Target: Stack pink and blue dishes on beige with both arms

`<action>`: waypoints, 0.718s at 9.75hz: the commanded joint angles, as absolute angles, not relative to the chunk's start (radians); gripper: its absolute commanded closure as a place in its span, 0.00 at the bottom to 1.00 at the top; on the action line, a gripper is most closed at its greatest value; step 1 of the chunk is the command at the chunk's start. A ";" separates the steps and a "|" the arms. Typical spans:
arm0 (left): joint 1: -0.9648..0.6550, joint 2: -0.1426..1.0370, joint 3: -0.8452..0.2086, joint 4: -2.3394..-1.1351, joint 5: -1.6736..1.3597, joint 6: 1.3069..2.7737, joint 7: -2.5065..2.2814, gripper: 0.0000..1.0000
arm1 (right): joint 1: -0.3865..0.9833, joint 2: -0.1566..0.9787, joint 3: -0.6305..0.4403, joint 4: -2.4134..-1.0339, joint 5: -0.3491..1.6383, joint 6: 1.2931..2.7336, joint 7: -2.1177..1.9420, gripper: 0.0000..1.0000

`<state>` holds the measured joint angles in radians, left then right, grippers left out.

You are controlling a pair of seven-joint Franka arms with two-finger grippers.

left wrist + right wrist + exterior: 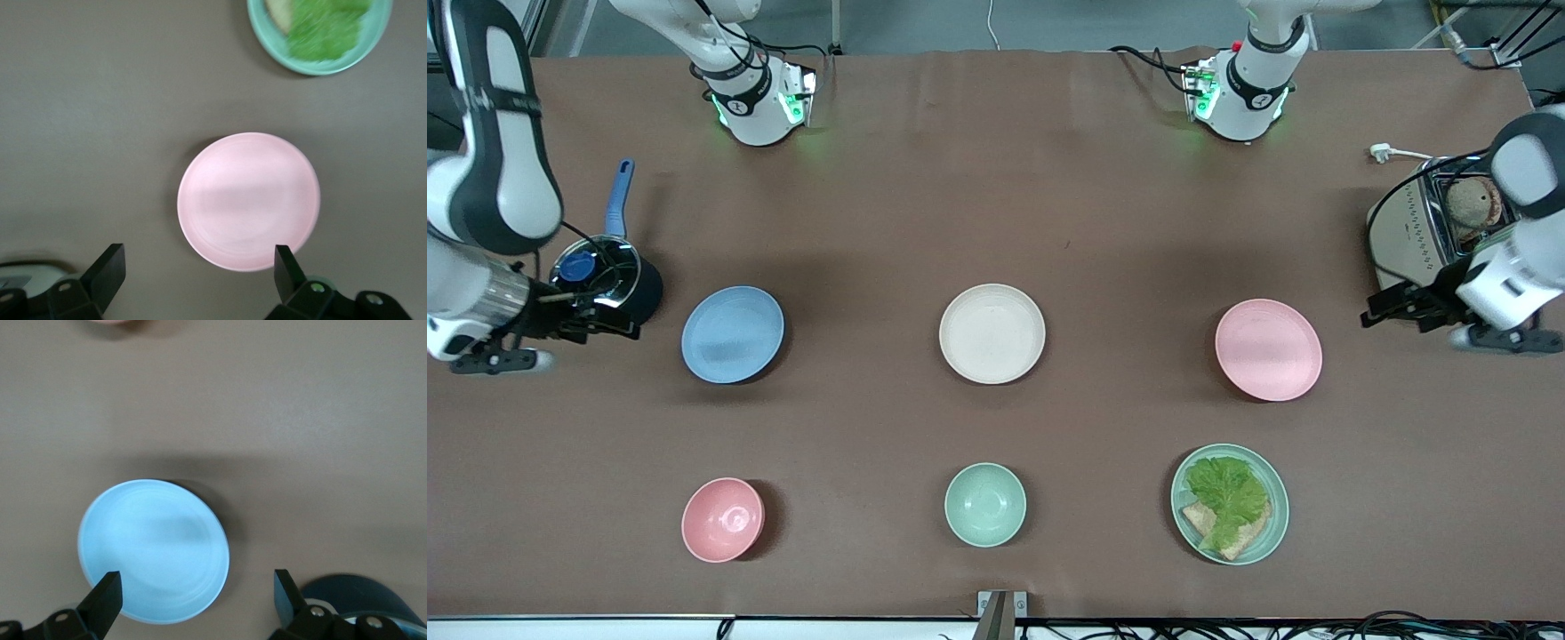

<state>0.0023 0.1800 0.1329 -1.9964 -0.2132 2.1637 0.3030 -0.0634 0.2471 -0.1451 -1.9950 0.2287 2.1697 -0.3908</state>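
Nothing stacked yet: I read all three plates as untouched on the table (1049, 178), laid in a row with the beige plate (991, 333) in the middle, so each arm has its own plate on its own end and a short carry inward. My left gripper (199, 272) hangs with fingers spread wide and empty, just off the rim of the pink plate (249, 200) on the side toward the left arm's end of the table. My right gripper (197, 595) is likewise splayed and holding nothing, beside the blue plate (154, 551) toward the right arm's end. Both sit outboard of their plates, which I judge suits a rim pinch from the outer edge. The front view gives me what the wrists do not: the beige target, the pink bowl (722, 519), the mint bowl (985, 504), a toaster (1423, 227) close under the left arm, and a dark pot (609, 284) by the right gripper. The left wrist view shows the green plate with lettuce (320, 33) lying past the pink plate; the right wrist view shows finger spacing against the blue rim.
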 commanded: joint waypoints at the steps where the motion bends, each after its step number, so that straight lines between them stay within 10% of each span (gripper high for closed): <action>1: 0.000 0.328 0.130 -1.994 -0.248 2.252 0.337 0.01 | -0.075 0.345 -0.150 -2.075 0.357 2.325 -0.547 0.00; 7: -0.002 0.543 0.120 -1.977 -0.363 2.379 0.422 0.22 | -0.071 0.437 -0.150 -2.144 0.561 2.404 -0.701 0.33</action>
<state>-0.0008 0.5184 0.1196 -1.9874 -0.3156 2.3732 0.4010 -0.0678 0.4588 -0.1551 -2.1147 0.5292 2.3897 -0.6741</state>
